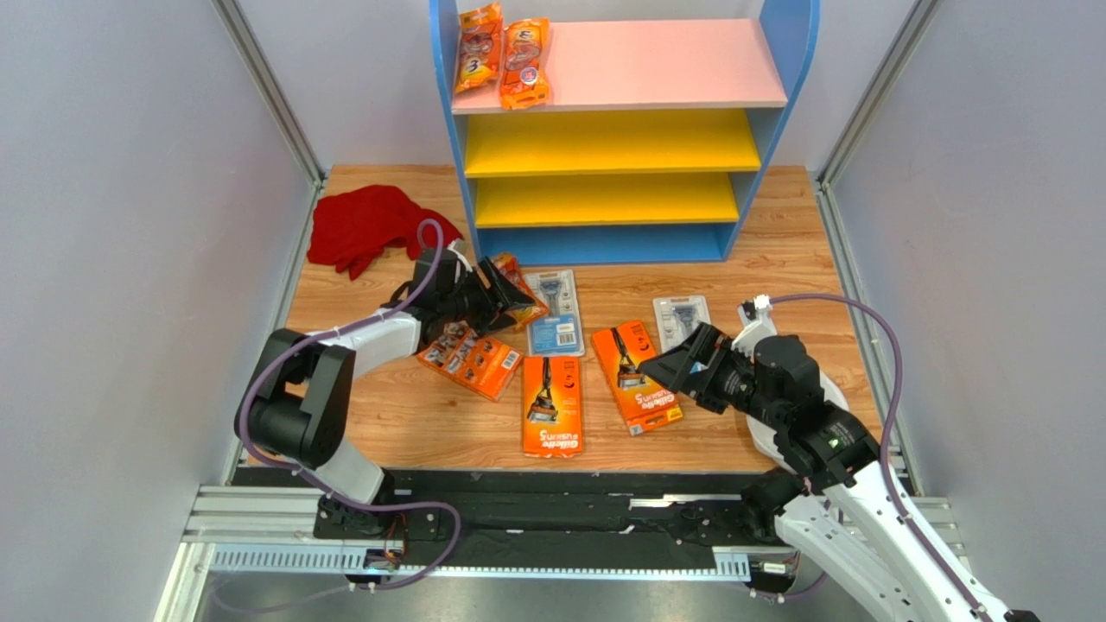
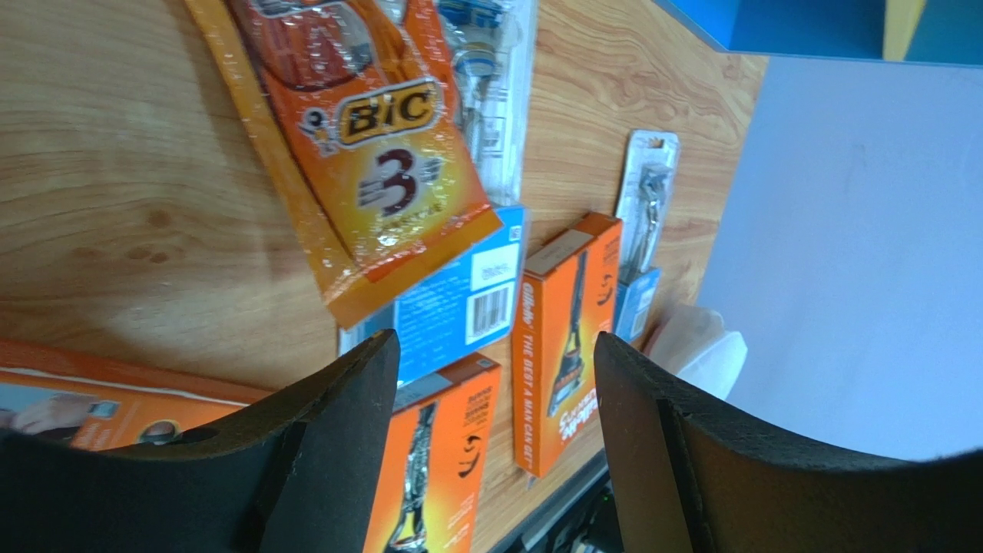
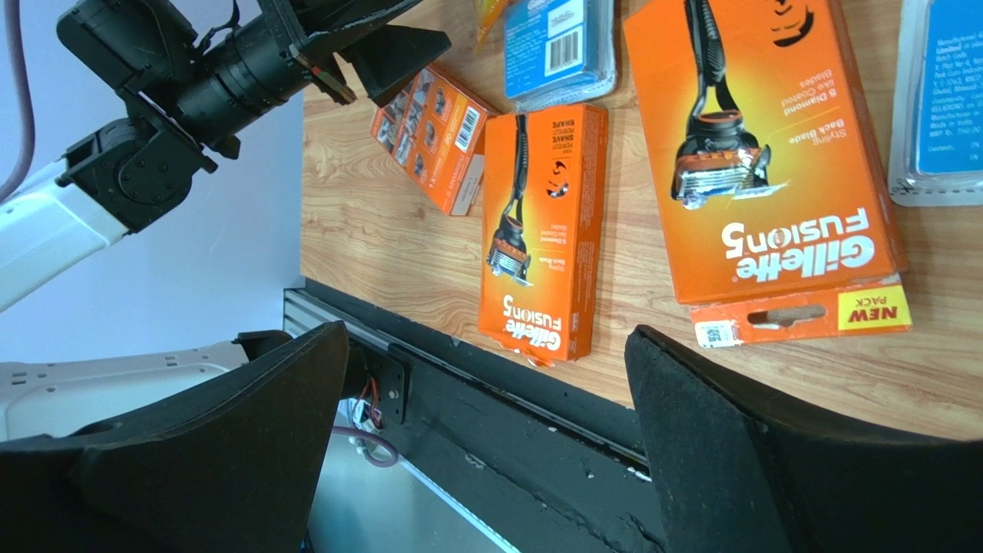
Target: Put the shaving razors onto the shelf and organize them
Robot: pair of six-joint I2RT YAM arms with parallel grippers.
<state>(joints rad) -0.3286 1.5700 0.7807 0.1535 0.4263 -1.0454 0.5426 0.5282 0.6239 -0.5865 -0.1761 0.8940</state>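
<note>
The shelf (image 1: pixel 779 78) stands at the far end of the desk (image 1: pixel 390 434). One narrow orange bag (image 1: pixel 478 46) and a second orange bag (image 1: pixel 525 61) lie side by side at the left end of its pink top board. The other shaving razors lie flat on the desk in front of the shelf.

The left hand (image 2: pixel 494 357) hangs low over the left part of that spread, its fingers apart with nothing between them. Just ahead of the fingertips lies a BIC bag (image 2: pixel 369 150), partly overlapping a grey-blue blister card (image 2: pixel 462 294). I cannot tell whether the hand touches the bag. Near this arm, on the desk, sits a small orange box (image 1: pixel 470 359) printed with several pictures.

The right hand (image 3: pixel 485 346) is spread wide and pinches nothing. It hovers near the front edge of the desk, over the near end of a broad orange Fusion card (image 3: pixel 762 161). A narrower orange Fusion box (image 3: pixel 542 230) lies just left of that card, the two running roughly parallel. A second blister card (image 1: pixel 682 318) lies beyond the right hand, towards the shelf.

A red cloth (image 1: pixel 370 227) is bunched at the far left, beside the shelf's left side.
</note>
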